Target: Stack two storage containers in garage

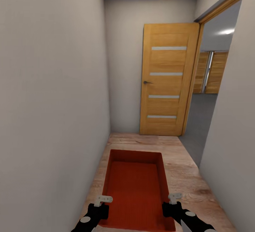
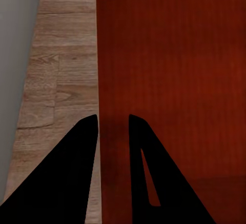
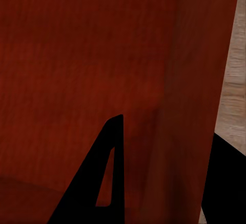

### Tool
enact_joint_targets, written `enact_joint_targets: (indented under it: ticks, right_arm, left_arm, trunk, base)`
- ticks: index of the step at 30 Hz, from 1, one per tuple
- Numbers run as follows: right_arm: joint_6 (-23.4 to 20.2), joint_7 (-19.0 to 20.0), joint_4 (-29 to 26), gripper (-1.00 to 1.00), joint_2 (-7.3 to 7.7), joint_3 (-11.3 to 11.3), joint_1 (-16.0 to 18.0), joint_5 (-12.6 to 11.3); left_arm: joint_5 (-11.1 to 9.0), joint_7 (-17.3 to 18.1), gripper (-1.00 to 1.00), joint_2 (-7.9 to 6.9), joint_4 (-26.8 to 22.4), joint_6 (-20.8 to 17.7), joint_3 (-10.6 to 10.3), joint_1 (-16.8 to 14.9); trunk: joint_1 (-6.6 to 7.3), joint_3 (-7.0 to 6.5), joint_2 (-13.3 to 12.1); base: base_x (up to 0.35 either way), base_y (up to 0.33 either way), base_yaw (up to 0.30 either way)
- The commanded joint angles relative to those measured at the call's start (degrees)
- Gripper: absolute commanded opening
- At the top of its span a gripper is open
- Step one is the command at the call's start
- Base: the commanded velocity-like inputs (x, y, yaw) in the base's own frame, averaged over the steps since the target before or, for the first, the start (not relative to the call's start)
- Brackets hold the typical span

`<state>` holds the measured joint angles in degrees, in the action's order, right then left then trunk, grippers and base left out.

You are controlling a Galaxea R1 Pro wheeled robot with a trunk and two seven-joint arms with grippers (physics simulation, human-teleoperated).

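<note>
An orange-red storage container [image 1: 136, 186] is between the two pincers over pale wood-plank flooring [image 1: 184, 175]. The left pincer [image 1: 105, 199] is open around its left wall, one finger [image 2: 148, 172] inside and one outside; the right pincer [image 1: 174, 197] likewise straddles the right wall. Ahead of both stands an open wooden door [image 1: 169, 80], with grey floor [image 1: 202, 119] beyond the doorway at right.

A narrow corridor is hemmed by a white wall [image 1: 53, 94] on the left and another [image 1: 233, 126] on the right. The wood-plank floor [image 1: 184, 175] ahead is taken up largely by the storage container [image 1: 136, 186], with bare strips along both sides. An opened wooden door [image 1: 168, 80] leaves a passage onto grey flooring [image 1: 200, 126].
</note>
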<state>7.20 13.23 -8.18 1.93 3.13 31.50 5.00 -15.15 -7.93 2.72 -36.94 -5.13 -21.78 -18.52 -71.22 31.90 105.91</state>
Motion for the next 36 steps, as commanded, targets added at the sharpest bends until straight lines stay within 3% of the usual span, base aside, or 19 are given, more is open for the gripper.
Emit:
enact_joint_targets:
  ticks: [1,18,36]
  right_arm:
    - [3.87,0.04,-0.09,-1.00,0.00,-0.67,0.05,0.09]
    - [3.86,0.04,-0.09,-1.00,0.00,-0.67,0.05,0.01]
    - [3.88,0.05,-0.09,-1.00,0.03,-0.67,0.05,-0.08]
  left_arm:
    - [-0.67,-0.95,-1.00,-0.08,0.03,-0.26,-0.28,-0.03]
    - [-0.67,-0.91,-1.00,-0.08,0.03,-0.27,-0.27,-0.03]
    - [-0.67,-0.87,-1.00,-0.08,0.03,-0.28,-0.24,-0.03]
  trunk:
    - [-0.03,0.07,0.03]
    - [-0.03,0.07,0.03]
    - [-0.03,-0.48,0.03]
  base:
    - [0.341,0.000,0.000]
    - [0.341,0.007,-0.009]
    - [0.341,0.108,-0.267]
